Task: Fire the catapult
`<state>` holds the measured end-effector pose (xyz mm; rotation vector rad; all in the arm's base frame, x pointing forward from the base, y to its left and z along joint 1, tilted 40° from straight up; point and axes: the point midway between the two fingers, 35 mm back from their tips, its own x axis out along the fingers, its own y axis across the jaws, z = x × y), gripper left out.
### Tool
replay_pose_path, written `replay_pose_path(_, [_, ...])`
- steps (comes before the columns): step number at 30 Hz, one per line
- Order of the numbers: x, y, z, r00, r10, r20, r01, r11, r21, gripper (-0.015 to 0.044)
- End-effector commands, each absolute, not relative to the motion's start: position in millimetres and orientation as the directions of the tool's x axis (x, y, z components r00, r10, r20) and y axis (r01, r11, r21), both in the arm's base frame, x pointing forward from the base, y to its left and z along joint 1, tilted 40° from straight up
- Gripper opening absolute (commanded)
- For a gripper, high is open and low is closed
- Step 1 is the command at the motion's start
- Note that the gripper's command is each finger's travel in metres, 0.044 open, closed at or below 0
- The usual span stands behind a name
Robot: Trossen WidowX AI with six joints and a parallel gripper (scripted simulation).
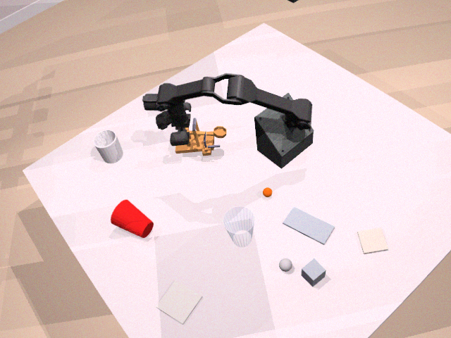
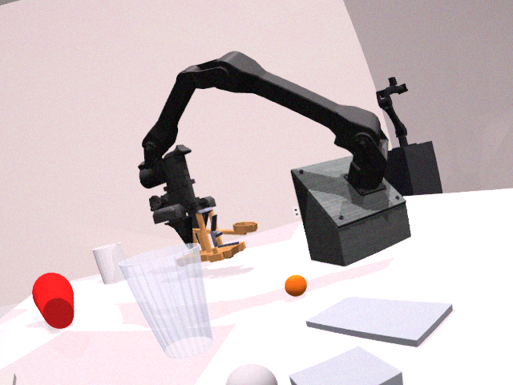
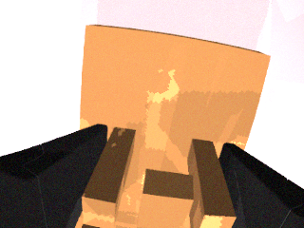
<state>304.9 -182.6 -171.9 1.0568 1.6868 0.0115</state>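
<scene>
The orange catapult (image 1: 184,149) (image 2: 227,252) (image 3: 123,66) is at the back of the table, its round cup (image 1: 219,132) (image 2: 245,226) toward the arm's base. No ball shows in the cup. My gripper (image 3: 164,144) points down over the catapult's other end and is shut on its uprights, one finger outside each. In the top view the fingers are mostly hidden. The orange ball (image 1: 267,191) (image 2: 296,285) lies on the table, in front of the arm's base. The white mug (image 1: 110,148) (image 2: 108,264) stands upright at the far left, beyond the catapult's gripped end.
A red cup (image 1: 131,218) (image 2: 53,289) lies on its side. A clear ribbed cup (image 1: 240,227) (image 2: 169,302) stands upright. A grey ball (image 1: 285,264) (image 2: 252,376), a grey block (image 1: 313,272), a grey slab (image 1: 308,224) (image 2: 381,318) and two pale tiles (image 1: 179,301) (image 1: 372,241) lie toward the front.
</scene>
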Motion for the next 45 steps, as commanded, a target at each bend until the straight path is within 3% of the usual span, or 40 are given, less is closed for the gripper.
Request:
replay_pose_path(1, [310, -195, -160, 0.008, 0.624, -0.781, 0.621, 0.609, 0.493, 0.0])
replay_pose_path(38, [311, -166, -195, 0.001, 0.627, -0.779, 0.618, 0.612, 0.494, 0.0])
replay_pose_path(45, [311, -166, -195, 0.001, 0.627, -0.779, 0.618, 0.612, 0.494, 0.0184])
